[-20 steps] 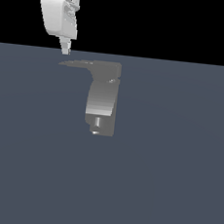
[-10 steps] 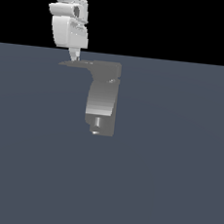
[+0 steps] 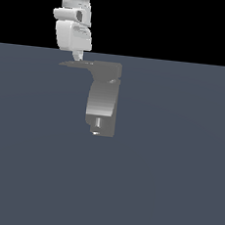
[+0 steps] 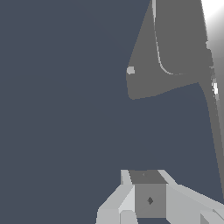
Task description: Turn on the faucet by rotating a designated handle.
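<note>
Pushing the handle [image 3: 76,63] round is the step in hand, and the pincer [image 3: 77,56] hangs just above it, its tips close to the lever's thin outer part. The faucet [image 3: 102,101] stands on the grey bench [image 3: 177,165], its handle sticking out toward the exterior view's left from the top block. In the wrist view the fingers [image 4: 148,199] appear close together with nothing between them, though whether they are fully closed I cannot tell. To do this well, I judge the tips should drop beside the lever near its pointed end, where leverage is greatest, then sweep sideways in an arc about the top block, staying low enough not to slip over the flat blade.
</note>
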`<action>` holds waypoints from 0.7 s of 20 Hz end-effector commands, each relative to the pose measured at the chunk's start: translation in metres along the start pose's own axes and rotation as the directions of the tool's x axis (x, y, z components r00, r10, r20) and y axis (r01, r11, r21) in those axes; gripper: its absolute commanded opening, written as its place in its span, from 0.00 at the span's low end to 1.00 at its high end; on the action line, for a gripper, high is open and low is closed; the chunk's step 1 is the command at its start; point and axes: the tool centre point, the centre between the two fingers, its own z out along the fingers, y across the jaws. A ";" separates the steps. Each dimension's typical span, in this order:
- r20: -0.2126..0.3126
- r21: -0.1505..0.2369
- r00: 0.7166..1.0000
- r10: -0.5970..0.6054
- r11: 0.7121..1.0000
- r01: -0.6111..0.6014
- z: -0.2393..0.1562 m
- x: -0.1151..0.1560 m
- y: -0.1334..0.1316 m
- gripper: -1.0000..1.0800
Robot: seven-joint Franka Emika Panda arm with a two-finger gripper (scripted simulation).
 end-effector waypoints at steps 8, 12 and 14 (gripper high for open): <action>0.001 0.001 1.000 -0.002 1.000 0.002 -0.001 -0.001 0.008 0.00; 0.001 0.001 1.000 -0.002 1.000 0.002 -0.001 -0.001 0.019 0.00; 0.001 0.001 1.000 -0.002 1.000 0.002 -0.001 -0.002 0.024 0.00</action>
